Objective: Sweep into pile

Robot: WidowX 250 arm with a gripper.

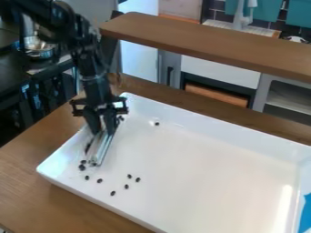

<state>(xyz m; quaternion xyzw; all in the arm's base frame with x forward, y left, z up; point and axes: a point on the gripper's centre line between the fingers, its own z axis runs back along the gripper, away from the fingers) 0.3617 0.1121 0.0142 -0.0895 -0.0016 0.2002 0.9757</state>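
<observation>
One wooden table [57, 200] carries a big white tray [200, 168]. Taking twelve as the top of the view, the black gripper [102, 133] hangs over the tray's nine-to-ten o'clock side, closed on a slim, pale sweeping tool [104, 148] that slants down toward the tray floor. Smallest are the dark bits [99, 180]: a few sit right by the tool's lower end, others lie loosely scattered around eight o'clock, and a lone one rests near eleven.
</observation>
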